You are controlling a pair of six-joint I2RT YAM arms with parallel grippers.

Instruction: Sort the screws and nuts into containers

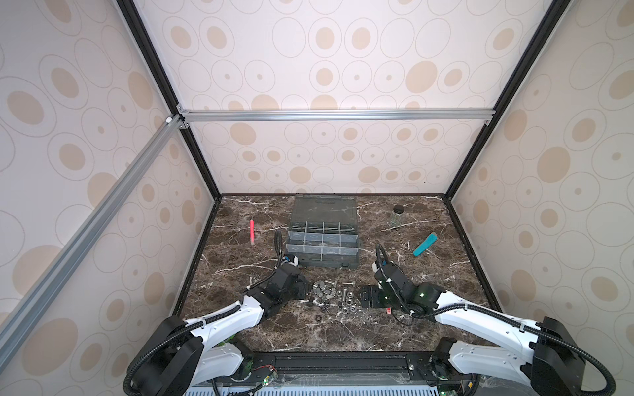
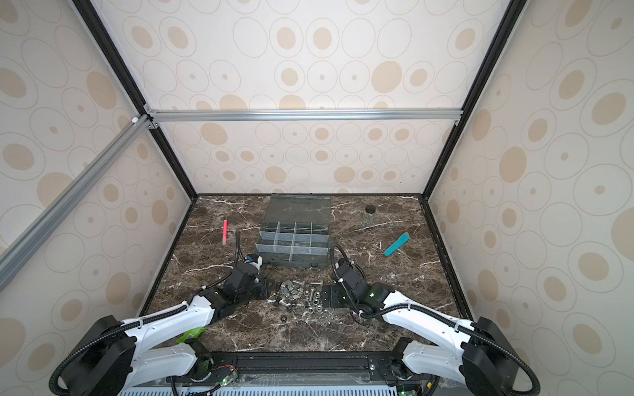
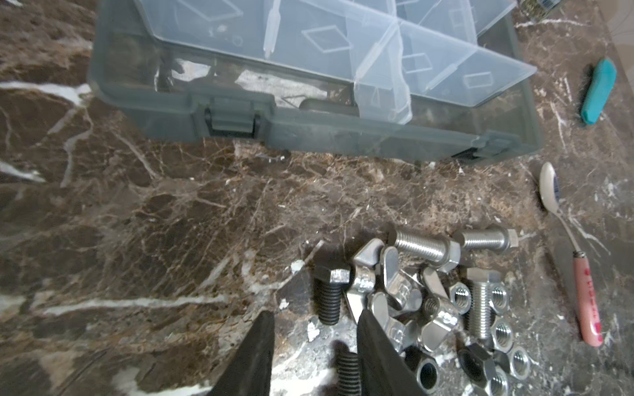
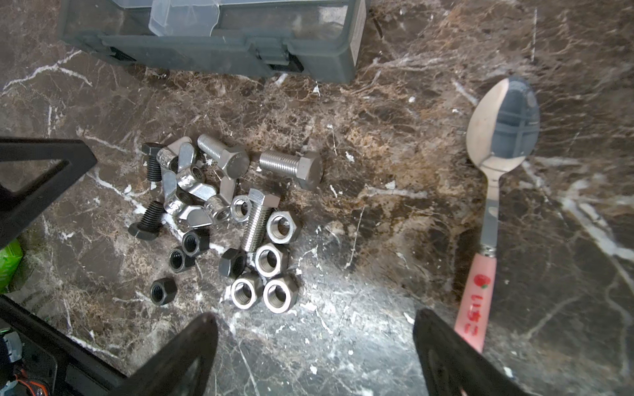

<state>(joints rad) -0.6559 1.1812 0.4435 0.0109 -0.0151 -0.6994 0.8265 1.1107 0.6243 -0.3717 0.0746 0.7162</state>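
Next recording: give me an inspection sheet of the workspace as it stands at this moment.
Surface: brown marble tabletop; no spill seen.
Job's things: screws and nuts lie heaped together in front of the open organizer box; what its compartments hold is unclear.
Clutter: pink-handled spoon, teal object, pink stick, black-capped jar.
Grippers: left gripper partly open at the heap's edge, gripping nothing; right gripper wide open, empty.
Cables: black conduits loop above both wrists; no snag seen.
Surroundings: patterned wall panels, aluminium frame.
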